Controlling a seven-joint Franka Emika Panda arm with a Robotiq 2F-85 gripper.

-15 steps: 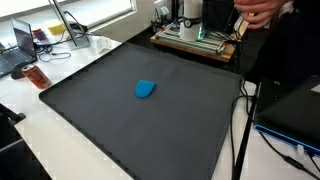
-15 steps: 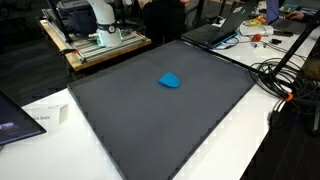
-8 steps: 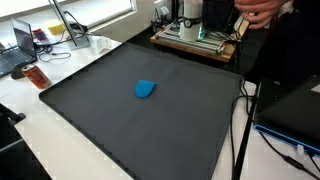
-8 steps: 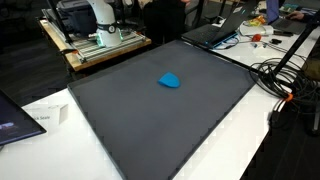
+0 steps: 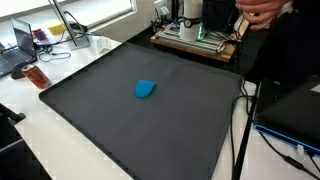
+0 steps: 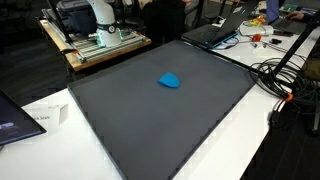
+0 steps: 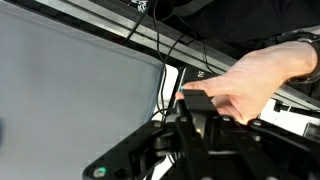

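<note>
Well: rounded smooth blue lump (image 5: 146,90) on matte dark-grey mat (image 5: 100,115); black fingers (image 7: 188,128) beside bare hand (image 7: 250,85), apart or together unclear.

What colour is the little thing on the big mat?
Bright blue; the little thing shows best in an exterior view.

The blue object (image 5: 146,90) is a plain bright blue. The mat (image 5: 100,115) under it is dark grey with no pattern, and the desk (image 5: 30,145) is white. The cables (image 6: 277,75) are black. In the blurred wrist view the end effector (image 7: 190,125) looks black, and the hand (image 7: 250,85) is pale-skinned.
</note>
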